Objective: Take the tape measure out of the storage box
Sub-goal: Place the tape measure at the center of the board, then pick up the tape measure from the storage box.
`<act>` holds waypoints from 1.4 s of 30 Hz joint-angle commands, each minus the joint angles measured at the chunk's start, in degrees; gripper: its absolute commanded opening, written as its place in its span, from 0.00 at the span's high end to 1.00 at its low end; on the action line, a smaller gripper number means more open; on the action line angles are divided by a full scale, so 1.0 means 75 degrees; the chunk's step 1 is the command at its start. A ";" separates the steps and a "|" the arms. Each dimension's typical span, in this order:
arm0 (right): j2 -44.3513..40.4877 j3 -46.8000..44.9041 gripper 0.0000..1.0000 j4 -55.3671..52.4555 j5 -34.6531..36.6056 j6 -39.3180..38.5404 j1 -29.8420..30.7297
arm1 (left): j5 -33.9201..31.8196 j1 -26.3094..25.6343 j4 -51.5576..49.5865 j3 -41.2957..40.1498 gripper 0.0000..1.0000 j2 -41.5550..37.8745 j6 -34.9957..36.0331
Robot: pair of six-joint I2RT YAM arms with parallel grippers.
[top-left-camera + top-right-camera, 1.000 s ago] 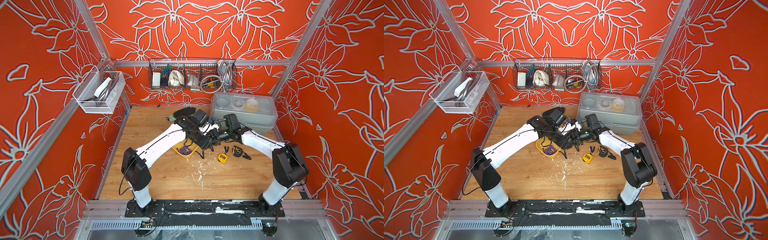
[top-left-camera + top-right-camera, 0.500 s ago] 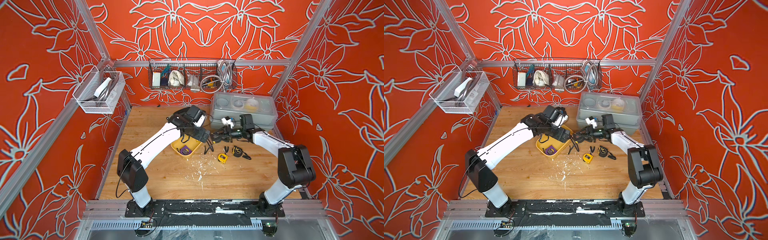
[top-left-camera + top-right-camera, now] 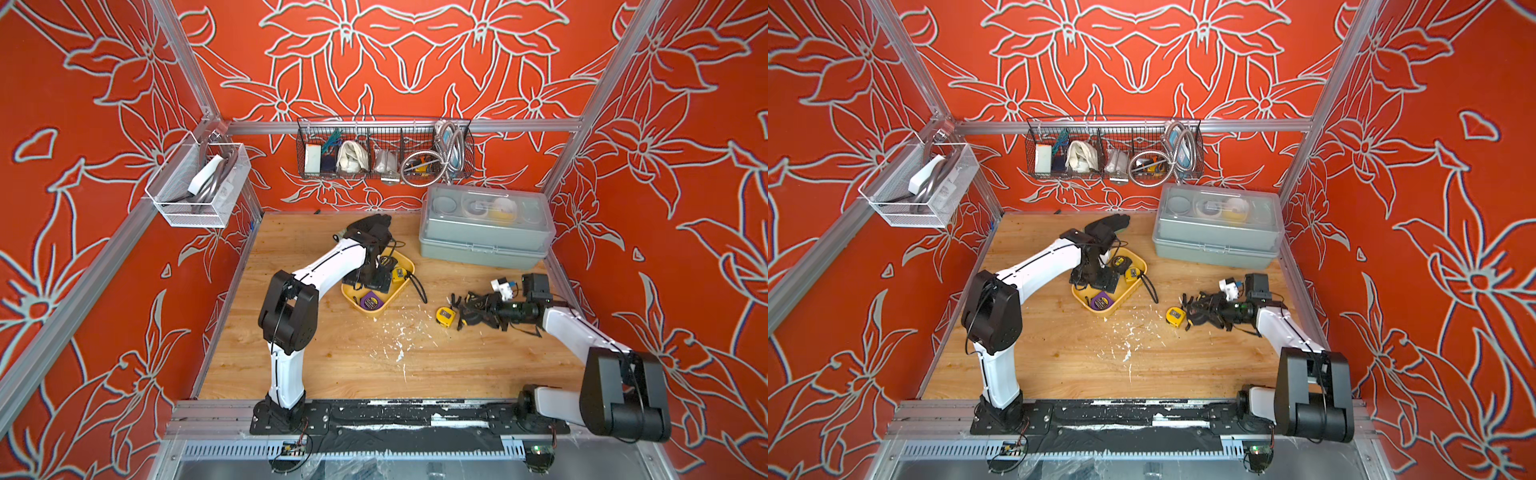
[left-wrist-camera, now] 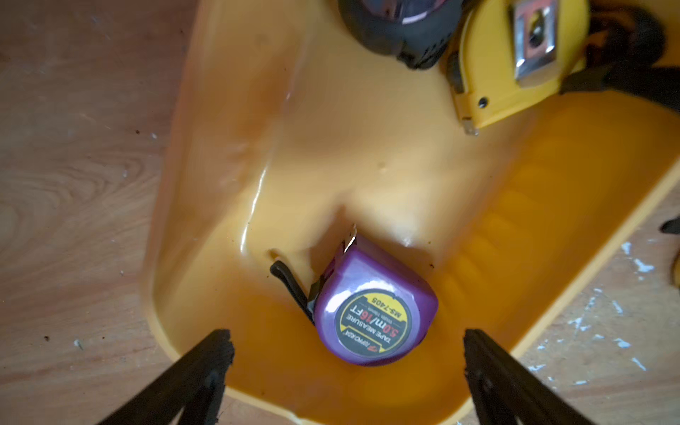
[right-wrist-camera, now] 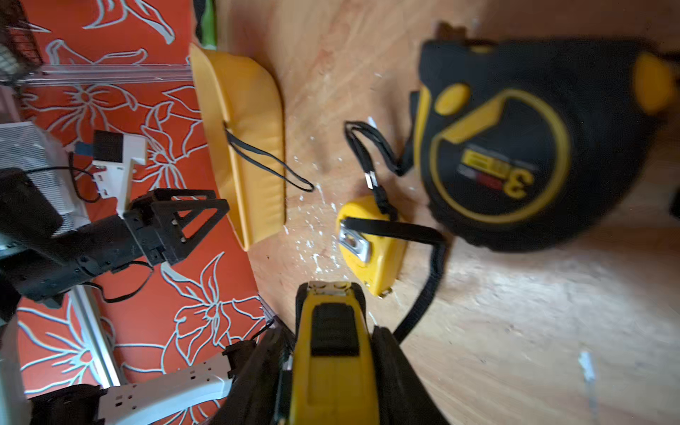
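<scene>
The storage box (image 3: pixel 399 296), a shallow yellow tray, lies near the middle of the wooden table (image 3: pixel 332 365) and holds three tape measures: a purple tape measure (image 4: pixel 371 316) at the end nearer the robot, and a black tape measure (image 4: pixel 401 22) and a yellow tape measure (image 4: pixel 515 62) side by side at the far end; the yellow one's black strap (image 3: pixel 417 286) hangs over the rim onto the table. The left pincer (image 4: pixel 347 342) hovers over the tray with its jaws spread wide, one finger on each side of the purple tape measure, touching nothing. The right pincer (image 5: pixel 331 331) is well apart from the tray, low over the table, clamped on the flat sides of a yellow-and-black tape measure (image 5: pixel 331 386), so this one is outside the box. Just ahead of it on the boards lie a small yellow tape measure (image 5: pixel 371 246) and a large black tape measure (image 5: pixel 515 147). Both top views show this grip only as a dark tangle; the right wrist view makes it plain. The top views show the closed grey case (image 3: pixel 486 245) by the back wall, the black wire basket (image 3: pixel 382 153) of odds and ends above it, and the white mesh basket (image 3: pixel 199 187) on the side rail
</scene>
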 commanded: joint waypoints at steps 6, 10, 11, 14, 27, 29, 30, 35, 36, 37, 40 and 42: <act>0.0168 -0.0791 0.70 0.0067 0.1057 -0.0675 -0.0095 | 0.0093 0.0065 -0.0620 0.0213 0.00 0.0629 -0.0122; 0.0507 -0.0764 0.64 0.0370 0.1302 -0.0828 -0.0097 | 0.0133 0.0065 -0.0678 0.0200 0.01 0.0782 -0.0100; 0.0579 -0.0703 0.58 0.0354 0.1272 -0.0974 -0.0099 | 0.0145 0.0065 -0.0679 0.0210 0.00 0.0823 -0.0101; 0.0424 -0.0416 0.43 -0.0061 0.1480 -0.1335 -0.0100 | 0.0174 0.0065 -0.0695 0.0227 0.00 0.0968 -0.0069; -0.1226 0.0883 0.00 -0.1389 0.2648 -0.1973 -0.0096 | 0.0393 0.0065 -0.0876 0.0304 0.00 0.1448 -0.0139; -0.1371 0.1051 0.00 -0.1488 0.2644 -0.2021 -0.0092 | 0.0194 0.0065 -0.0872 0.0301 0.01 0.1509 -0.0202; -0.1408 0.1100 0.00 -0.1524 0.2661 -0.2021 -0.0099 | 0.0126 0.0065 -0.0847 0.0299 0.01 0.1541 -0.0204; -0.1424 0.1132 0.00 -0.1539 0.2532 -0.2032 -0.0091 | 0.0146 0.0065 -0.0927 0.0692 0.13 0.1847 -0.0297; -0.1426 0.1111 0.00 -0.1539 0.2532 -0.2033 -0.0089 | 0.0264 0.0065 -0.0967 0.0757 0.17 0.1873 -0.0314; -0.1425 0.1093 0.00 -0.1534 0.2499 -0.2053 -0.0090 | 0.0351 0.0065 -0.0983 0.0767 0.20 0.1879 -0.0364; -0.1473 0.1051 0.00 -0.1563 0.2498 -0.2084 -0.0086 | 0.0444 0.0058 -0.0983 0.0645 0.21 0.1844 -0.0432; -0.1511 0.1036 0.00 -0.1531 0.2476 -0.2074 -0.0092 | 0.0422 0.0053 -0.1019 0.0600 0.20 0.1856 -0.0427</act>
